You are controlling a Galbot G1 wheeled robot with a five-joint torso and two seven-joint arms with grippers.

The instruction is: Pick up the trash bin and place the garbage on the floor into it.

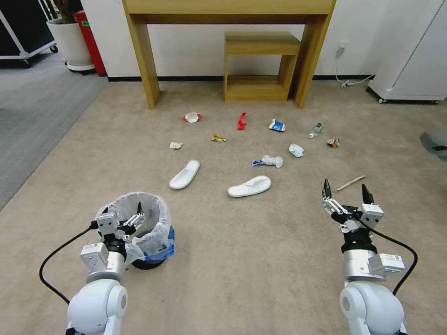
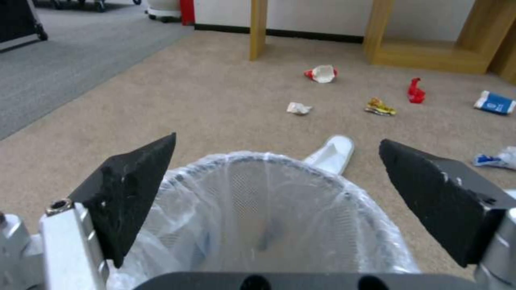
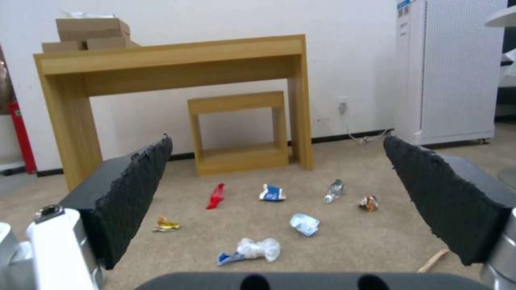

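Trash bin (image 1: 148, 232) with white plastic liner stood on beige carpet (image 1: 260, 260), front left of robot. Left gripper (image 1: 122, 217) hovered at bin's near rim, jaws spread wide, holding nothing. Two white slippers (image 1: 185, 174) lay just beyond bin; cup, wrappers, carton, bottle scattered farther toward wooden table (image 1: 139, 56). Right gripper (image 1: 347, 192) hung wide open, empty, near wooden stick (image 1: 350, 183).

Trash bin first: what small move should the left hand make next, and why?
Probably lower the left hand so one finger goes inside the rim of the trash bin and one outside, then close. Its fingers are open above the near rim, the bin stands on the carpet, and the garbage lies scattered beyond. The right hand hovers open, empty.
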